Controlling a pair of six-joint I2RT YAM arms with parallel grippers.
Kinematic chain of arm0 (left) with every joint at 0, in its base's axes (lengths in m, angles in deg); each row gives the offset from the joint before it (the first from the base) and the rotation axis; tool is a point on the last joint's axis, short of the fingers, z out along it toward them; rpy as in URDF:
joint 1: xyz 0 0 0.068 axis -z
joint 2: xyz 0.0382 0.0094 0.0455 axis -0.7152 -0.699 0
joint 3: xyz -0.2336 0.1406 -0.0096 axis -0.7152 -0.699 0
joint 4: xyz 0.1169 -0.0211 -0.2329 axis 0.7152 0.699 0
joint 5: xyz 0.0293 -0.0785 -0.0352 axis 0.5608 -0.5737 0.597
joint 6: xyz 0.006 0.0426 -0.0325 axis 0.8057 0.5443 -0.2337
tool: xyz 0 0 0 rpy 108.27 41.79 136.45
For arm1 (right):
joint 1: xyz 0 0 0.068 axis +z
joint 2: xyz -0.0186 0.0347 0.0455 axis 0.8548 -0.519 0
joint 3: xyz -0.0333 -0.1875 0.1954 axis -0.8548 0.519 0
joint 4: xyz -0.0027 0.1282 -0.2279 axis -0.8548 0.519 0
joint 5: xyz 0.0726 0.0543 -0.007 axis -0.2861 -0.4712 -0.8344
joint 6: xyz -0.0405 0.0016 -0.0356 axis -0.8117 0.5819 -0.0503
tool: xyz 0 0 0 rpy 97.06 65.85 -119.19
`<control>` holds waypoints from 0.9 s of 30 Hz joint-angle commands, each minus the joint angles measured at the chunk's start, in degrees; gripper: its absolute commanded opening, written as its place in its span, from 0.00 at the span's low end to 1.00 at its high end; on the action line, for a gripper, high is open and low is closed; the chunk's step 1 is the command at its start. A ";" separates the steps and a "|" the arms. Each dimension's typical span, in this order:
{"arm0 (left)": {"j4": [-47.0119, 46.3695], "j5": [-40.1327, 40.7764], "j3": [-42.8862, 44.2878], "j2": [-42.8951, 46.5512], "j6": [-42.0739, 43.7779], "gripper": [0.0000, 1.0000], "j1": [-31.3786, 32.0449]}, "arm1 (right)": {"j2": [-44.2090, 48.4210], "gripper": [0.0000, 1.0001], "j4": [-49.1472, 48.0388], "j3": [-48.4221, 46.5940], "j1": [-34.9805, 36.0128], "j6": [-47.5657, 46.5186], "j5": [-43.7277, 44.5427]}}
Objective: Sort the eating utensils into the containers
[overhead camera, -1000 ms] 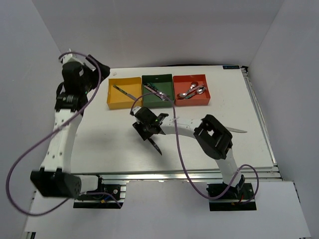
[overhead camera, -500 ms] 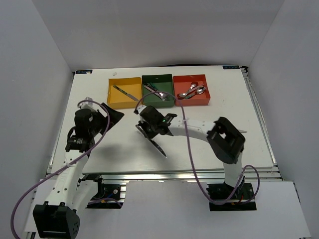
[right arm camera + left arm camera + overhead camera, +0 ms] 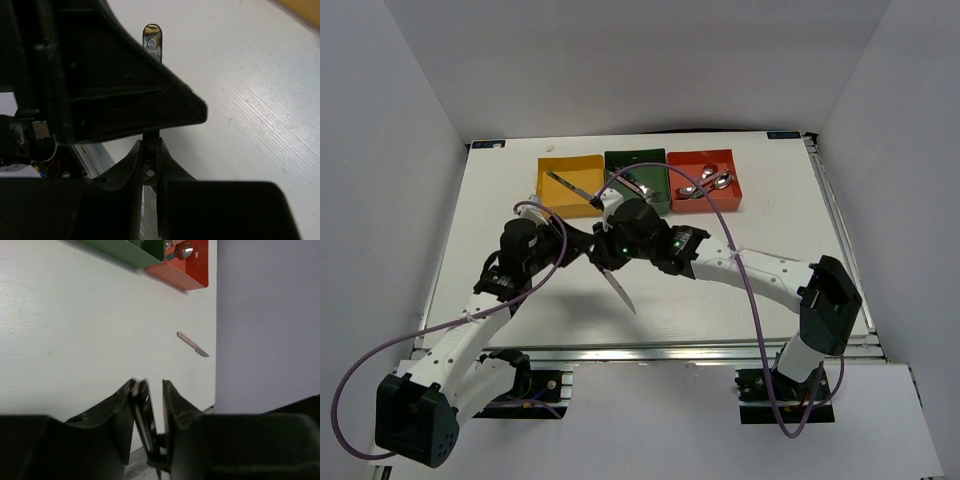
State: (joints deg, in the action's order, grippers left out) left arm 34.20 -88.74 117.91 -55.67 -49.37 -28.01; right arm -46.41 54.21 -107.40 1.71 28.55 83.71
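Since the knife [image 3: 622,290] is slim, stiff metal, light and likely slick along the blade, the dark patterned handle is the safer place to pinch, across its flat sides. It is held over mid-table, and its long axis runs from the grippers toward the near edge, blade tip foremost. The right gripper [image 3: 151,150] is clamped tight on the handle. The left gripper [image 3: 149,387] brackets the same handle with its jaws narrowly parted and a sliver of gap showing. The yellow box [image 3: 556,200] lies just beyond.
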 commanded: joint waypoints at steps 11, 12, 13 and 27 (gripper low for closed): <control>11.03 18.66 16.23 -13.61 3.95 0.00 -0.50 | 12.39 0.89 3.70 7.94 -1.03 4.61 18.53; 11.66 19.28 21.56 -16.35 4.48 0.00 -1.55 | 14.41 0.89 5.10 9.52 -1.99 5.40 21.94; 12.36 20.42 24.40 -19.16 4.92 0.00 -2.52 | 18.09 0.89 6.24 12.15 -2.61 5.49 23.11; 29.94 19.82 88.56 -69.01 12.75 0.02 -13.61 | 38.42 0.89 10.22 27.10 -14.04 2.68 20.32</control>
State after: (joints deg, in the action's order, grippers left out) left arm 57.95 -67.59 198.39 -122.68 -39.40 -42.02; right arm -9.27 65.17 -82.68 -11.93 32.36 105.80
